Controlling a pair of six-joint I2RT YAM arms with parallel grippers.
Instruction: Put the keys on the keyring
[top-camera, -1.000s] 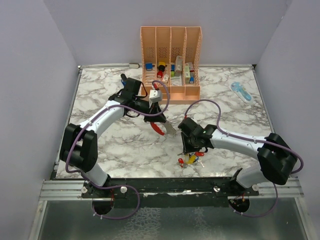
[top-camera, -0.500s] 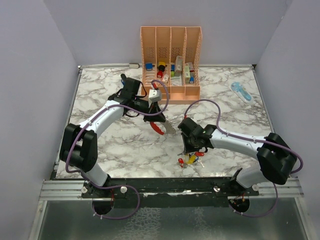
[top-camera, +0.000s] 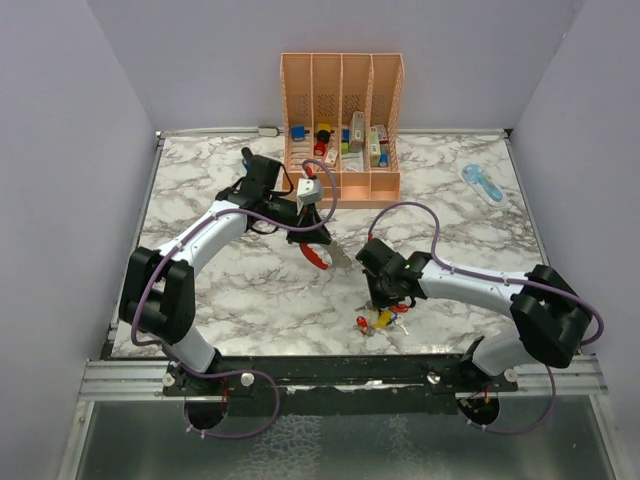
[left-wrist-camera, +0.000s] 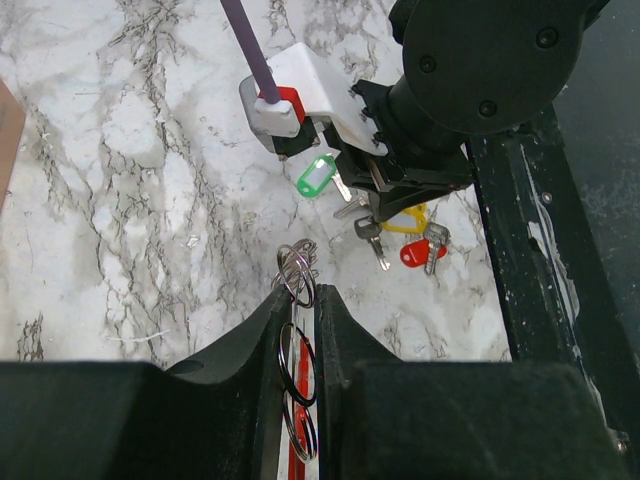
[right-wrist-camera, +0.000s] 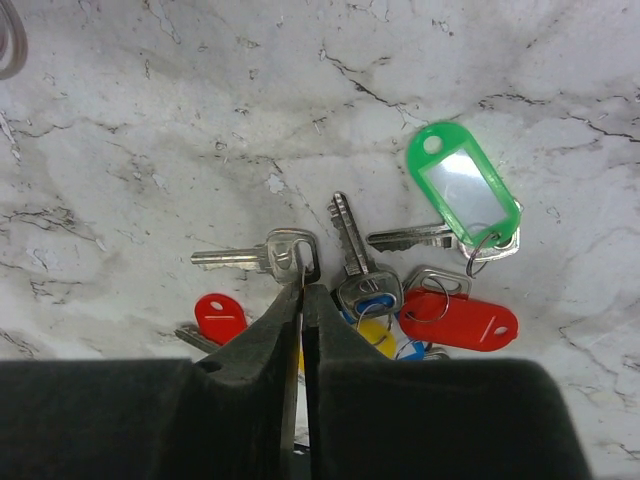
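Pinching the keyring (left-wrist-camera: 297, 268) edge-on between the nearly closed fingers of the left gripper (left-wrist-camera: 299, 300), just in front of the peach organiser (top-camera: 342, 120), off its left corner. Farther in front of the organiser, right gripper (right-wrist-camera: 302, 290) pressed together on one silver key's head, among the keys (right-wrist-camera: 365, 290) heaped on the marble table (top-camera: 250, 290).

No legible writing in any view.
- Green key tag (right-wrist-camera: 462, 195): the label window is pale and bare, with no letters or numbers on it.
- Red key tag (right-wrist-camera: 462, 327): plain face, only a faint line on it.
- Small boxes (top-camera: 358, 130) in the peach organiser (top-camera: 342, 58): coloured patches of print, too small to read from the top view.
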